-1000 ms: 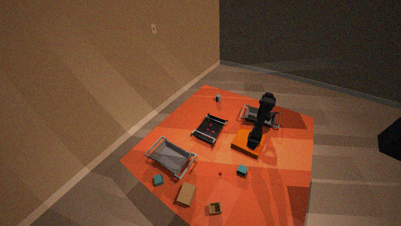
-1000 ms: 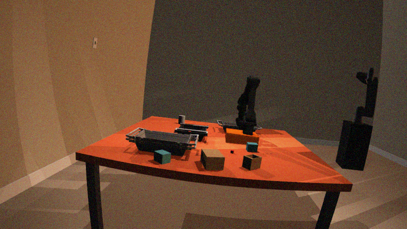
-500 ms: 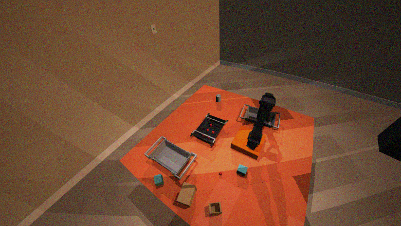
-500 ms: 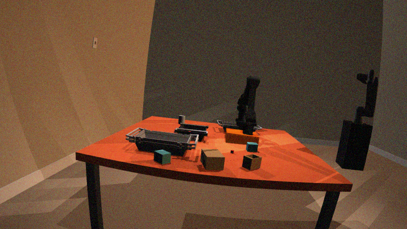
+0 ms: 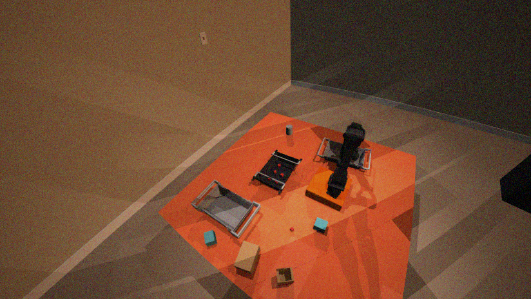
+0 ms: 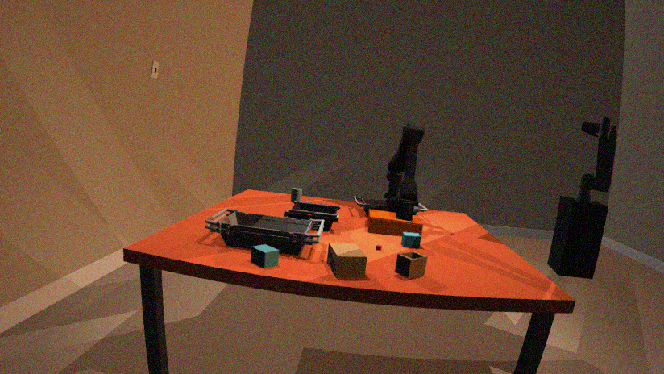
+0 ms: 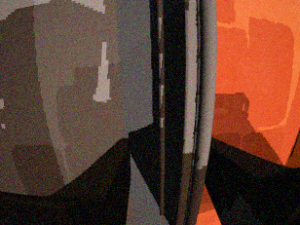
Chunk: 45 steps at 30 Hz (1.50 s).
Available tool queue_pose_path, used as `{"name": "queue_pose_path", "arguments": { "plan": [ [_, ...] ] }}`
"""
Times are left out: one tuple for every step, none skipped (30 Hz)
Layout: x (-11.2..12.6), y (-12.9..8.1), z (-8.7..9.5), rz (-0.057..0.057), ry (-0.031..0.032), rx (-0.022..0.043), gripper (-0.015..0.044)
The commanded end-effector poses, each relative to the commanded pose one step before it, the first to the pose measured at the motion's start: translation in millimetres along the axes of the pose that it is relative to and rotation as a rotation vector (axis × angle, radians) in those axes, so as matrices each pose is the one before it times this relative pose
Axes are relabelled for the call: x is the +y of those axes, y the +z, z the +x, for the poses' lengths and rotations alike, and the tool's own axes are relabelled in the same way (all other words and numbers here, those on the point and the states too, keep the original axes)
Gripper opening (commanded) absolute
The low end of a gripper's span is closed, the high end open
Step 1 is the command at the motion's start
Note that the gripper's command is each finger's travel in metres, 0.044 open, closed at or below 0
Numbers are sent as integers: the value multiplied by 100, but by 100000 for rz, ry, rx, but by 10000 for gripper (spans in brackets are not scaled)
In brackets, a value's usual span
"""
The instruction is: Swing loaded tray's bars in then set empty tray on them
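I'm seeing a bright orange table (image 5: pixel 356 237) on dark legs. The loaded tray (image 5: pixel 278 169) is black with pale grey bars, and its blocks (image 5: pixel 276 171) are red. Two more trays, one near (image 5: pixel 225 207) and one under the arm (image 5: pixel 357 160), are grey inside with light grey bars. My arm (image 5: pixel 345 159) is black, on an orange base (image 5: pixel 316 189). Two cubes (image 5: pixel 209 237) (image 5: pixel 320 224) are teal. A closed box (image 5: pixel 247 256) is tan; an open box (image 5: pixel 285 275) is brown. A small cylinder (image 5: pixel 289 129) is grey. One loose red block (image 5: pixel 291 229) shows. Walls are tan and dark grey.
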<state>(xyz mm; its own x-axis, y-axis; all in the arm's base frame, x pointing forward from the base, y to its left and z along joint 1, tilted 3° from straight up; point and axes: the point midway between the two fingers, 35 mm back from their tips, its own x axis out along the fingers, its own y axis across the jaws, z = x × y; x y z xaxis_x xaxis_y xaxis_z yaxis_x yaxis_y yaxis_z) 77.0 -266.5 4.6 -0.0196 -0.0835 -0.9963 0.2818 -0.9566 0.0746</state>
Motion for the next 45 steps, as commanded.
{"name": "queue_pose_path", "arguments": {
  "plan": [
    [-140,4,24,-494,-616,48,141],
    [0,0,0,0,0,0,135],
    [0,0,0,0,0,0,128],
    [0,0,0,0,0,0,121],
    [0,0,0,0,0,0,115],
    [0,0,0,0,0,0,108],
    [0,0,0,0,0,0,101],
    [0,0,0,0,0,0,95],
    [0,0,0,0,0,0,88],
    [0,0,0,0,0,0,81],
    [0,0,0,0,0,0,75],
    [0,0,0,0,0,0,68],
    [0,0,0,0,0,0,61],
    [0,0,0,0,0,0,55],
    [0,0,0,0,0,0,48],
    [0,0,0,0,0,0,41],
    [0,0,0,0,0,0,35],
    [0,0,0,0,0,0,28],
    [18,-1,-104,0,2,0,21],
    [36,-1,-214,0,5,1,15],
    [48,-2,-303,0,7,1,8],
    [57,-2,-400,0,8,2,1],
    [62,-2,-504,1,9,2,0],
    [59,-2,-608,1,9,3,0],
    [47,-2,-668,1,8,3,0],
    [28,-1,-685,0,7,3,0],
    [8,-1,-691,0,5,3,0],
    [-12,0,-696,0,3,3,0],
    [-32,1,-701,0,1,3,0],
    [-52,2,-705,0,-1,3,0],
    [-73,2,-708,0,-3,3,0],
    [-76,3,-585,0,-4,2,0],
    [-53,2,-354,0,-3,1,0],
    [-19,1,-118,0,-1,0,0],
    [0,0,0,0,0,0,0],
    [0,0,0,0,0,0,0],
    [0,0,0,0,0,0,0],
    [0,0,0,0,0,0,0],
    [0,0,0,0,0,0,0],
    [0,0,0,0,0,0,0],
    [0,0,0,0,0,0,0],
    [0,0,0,0,0,0,0],
    [0,0,0,0,0,0,0],
    [0,0,0,0,0,0,0],
    [0,0,0,0,0,0,0]
  ]
}}
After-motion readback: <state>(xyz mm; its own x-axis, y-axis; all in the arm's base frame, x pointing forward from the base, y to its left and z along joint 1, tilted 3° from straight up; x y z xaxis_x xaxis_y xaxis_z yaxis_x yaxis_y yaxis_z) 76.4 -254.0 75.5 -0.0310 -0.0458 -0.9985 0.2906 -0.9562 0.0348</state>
